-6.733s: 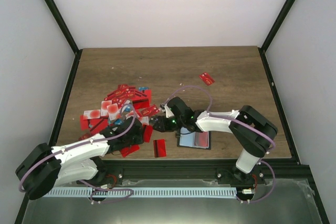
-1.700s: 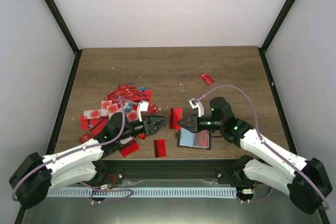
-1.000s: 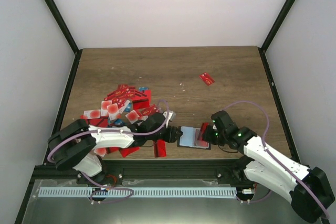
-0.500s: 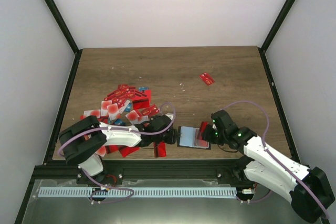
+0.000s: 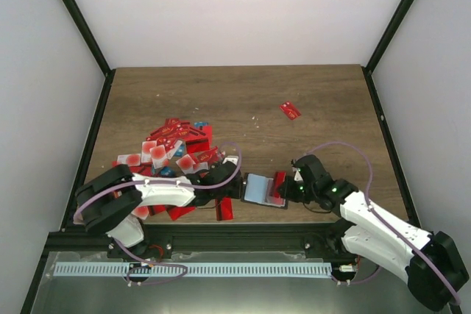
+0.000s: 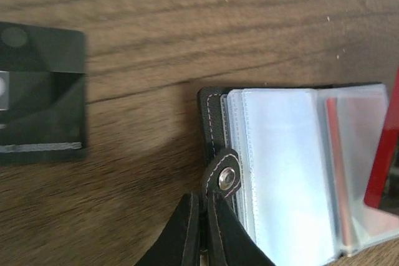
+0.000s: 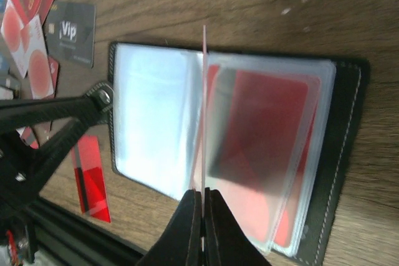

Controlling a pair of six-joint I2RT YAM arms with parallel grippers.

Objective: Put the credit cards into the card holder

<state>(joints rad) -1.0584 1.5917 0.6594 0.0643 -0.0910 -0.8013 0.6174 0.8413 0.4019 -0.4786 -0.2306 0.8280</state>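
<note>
Only the top view shows the whole heap of red plastic credit cards (image 5: 173,145), at 10 o'clock of the open black folding card holder (image 5: 261,190). Its clear sleeves (image 7: 156,116) hold one red card (image 7: 262,123). The right hand (image 7: 202,196) pinches an upright red card (image 7: 204,110) above them, and the left hand (image 6: 202,202) clamps the clasp tab (image 6: 224,177).

The left jaws have quit the card pile (image 5: 171,148) for the card holder (image 5: 257,190), closing on the clasp tab (image 6: 224,177) at its 9 o'clock edge. The holder has shifted slightly toward 9 o'clock. The right jaws have brought a red card (image 5: 278,183) across, edge-on, to its sleeves.
</note>
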